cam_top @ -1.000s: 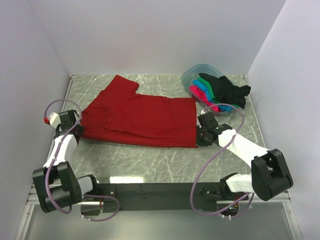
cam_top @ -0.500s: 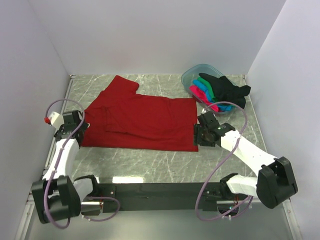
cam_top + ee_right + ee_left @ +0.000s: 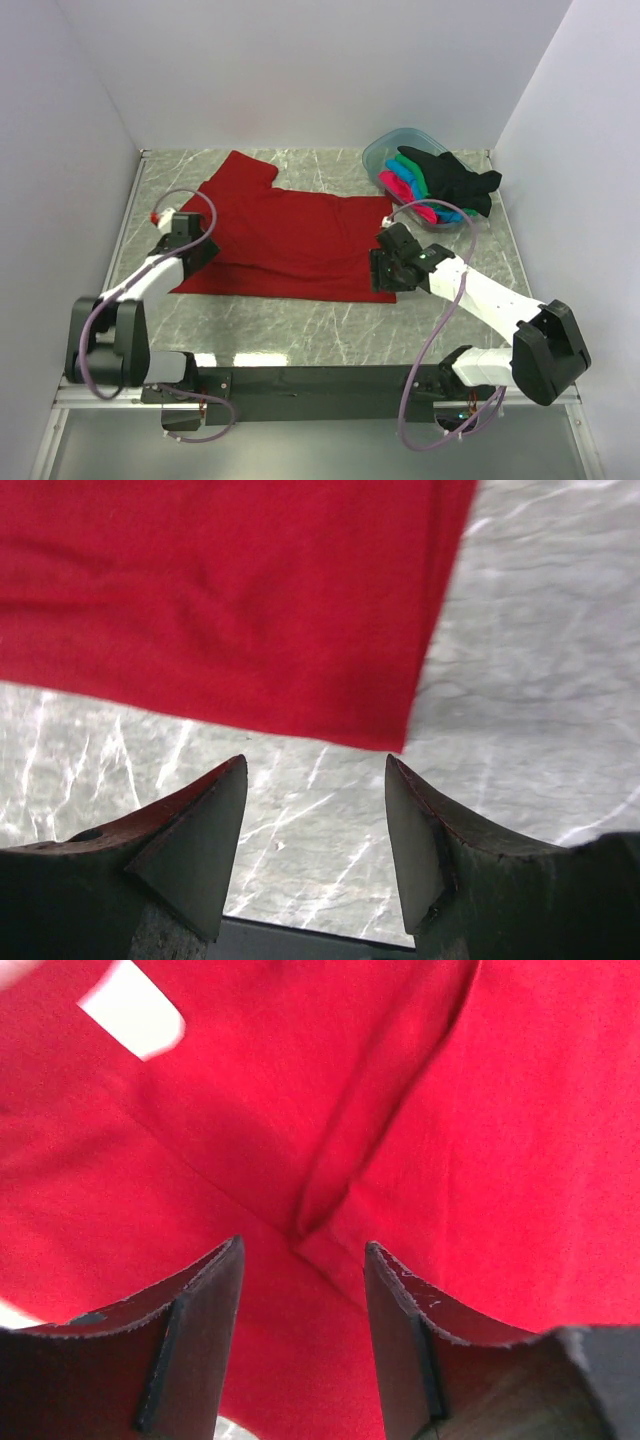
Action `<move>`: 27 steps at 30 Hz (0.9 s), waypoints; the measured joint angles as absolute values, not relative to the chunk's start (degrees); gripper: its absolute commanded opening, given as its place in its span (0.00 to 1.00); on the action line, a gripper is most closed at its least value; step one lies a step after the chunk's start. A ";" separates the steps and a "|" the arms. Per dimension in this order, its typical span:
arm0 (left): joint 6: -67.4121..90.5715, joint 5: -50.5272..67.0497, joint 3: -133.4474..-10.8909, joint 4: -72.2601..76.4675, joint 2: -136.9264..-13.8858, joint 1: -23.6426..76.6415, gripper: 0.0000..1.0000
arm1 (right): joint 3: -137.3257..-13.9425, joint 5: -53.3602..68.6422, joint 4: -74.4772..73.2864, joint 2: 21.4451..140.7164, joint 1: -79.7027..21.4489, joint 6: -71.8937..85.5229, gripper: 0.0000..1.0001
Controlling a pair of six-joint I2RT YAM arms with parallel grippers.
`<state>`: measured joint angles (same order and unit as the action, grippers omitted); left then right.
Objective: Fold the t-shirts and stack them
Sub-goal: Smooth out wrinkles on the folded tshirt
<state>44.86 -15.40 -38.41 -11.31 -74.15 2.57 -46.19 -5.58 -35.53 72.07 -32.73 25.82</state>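
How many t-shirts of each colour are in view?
Dark red cloth t-shirt, spread on table: 1
Black cloth t-shirt, draped over clear plastic tub: 1
Green t-shirt in tub: 1
Bright blue t-shirt in tub: 1
Hot pink t-shirt in tub: 1
Total: 5

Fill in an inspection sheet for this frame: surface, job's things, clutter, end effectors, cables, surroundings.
Surface: grey marbled table.
Job's things: dark red t-shirt spread out; black t-shirt draped over a bunch of green, blue and pink t-shirts.
Clutter: clear bluish plastic tub under that bunch, far right.
End effectors: left end effector open over the red shirt's left side; right end effector open at its near right corner.
Cables: purple cables loop along both arms.
Surroundings: white walls.
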 measured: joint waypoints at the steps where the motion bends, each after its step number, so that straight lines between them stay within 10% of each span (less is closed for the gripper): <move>1: 44.77 -14.63 -38.41 -10.98 -75.79 3.20 0.56 | -46.19 -5.58 -35.51 72.38 -33.58 25.91 0.64; 27: 46.46 -19.44 -42.61 -11.84 -82.67 8.08 0.56 | -47.68 -6.26 -34.26 75.26 -38.54 27.64 0.64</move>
